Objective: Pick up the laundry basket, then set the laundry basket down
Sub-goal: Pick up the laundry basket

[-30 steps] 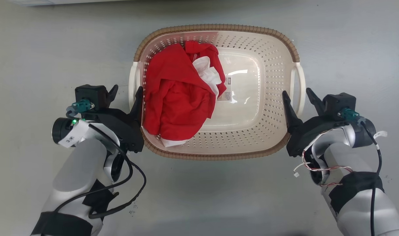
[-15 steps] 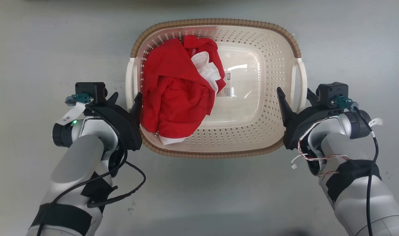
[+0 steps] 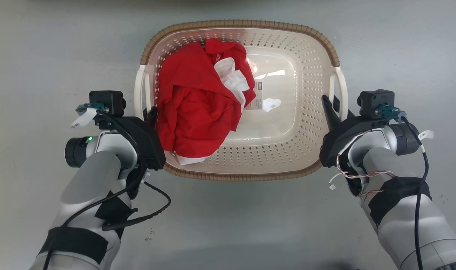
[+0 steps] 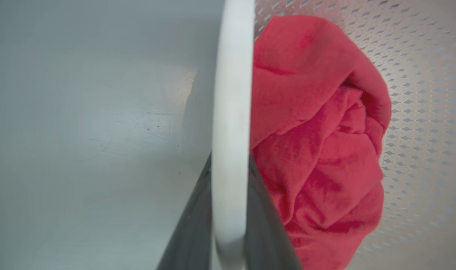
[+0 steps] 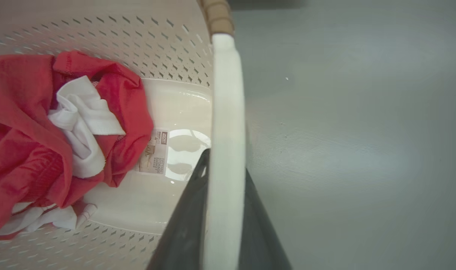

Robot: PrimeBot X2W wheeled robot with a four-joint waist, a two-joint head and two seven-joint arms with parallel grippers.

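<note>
Fingers (image 3: 152, 117) of the left gripper (image 3: 148, 111) stood well apart astride the left handle (image 3: 138, 88) a second ago; now they are drawn in tight on it, and the left wrist view shows the white bar (image 4: 231, 112) squeezed between the two dark fingers (image 4: 190, 232). The right gripper (image 3: 331, 102) has done the same and is clamped on the right handle (image 3: 342, 90), with a finger (image 5: 183, 225) pressed to each side of the bar (image 5: 226, 112). From where I stand, the laundry basket (image 3: 243, 23) sits between the two arms against the grey floor (image 3: 44, 56), holding a red garment (image 3: 198, 108) bunched towards its left with white cloth (image 3: 230, 75) tucked in. It looks slightly larger in the head view than before, though I cannot tell whether the lift has started or whether its base has left the floor. I judge the grasp made and the raise next.
</note>
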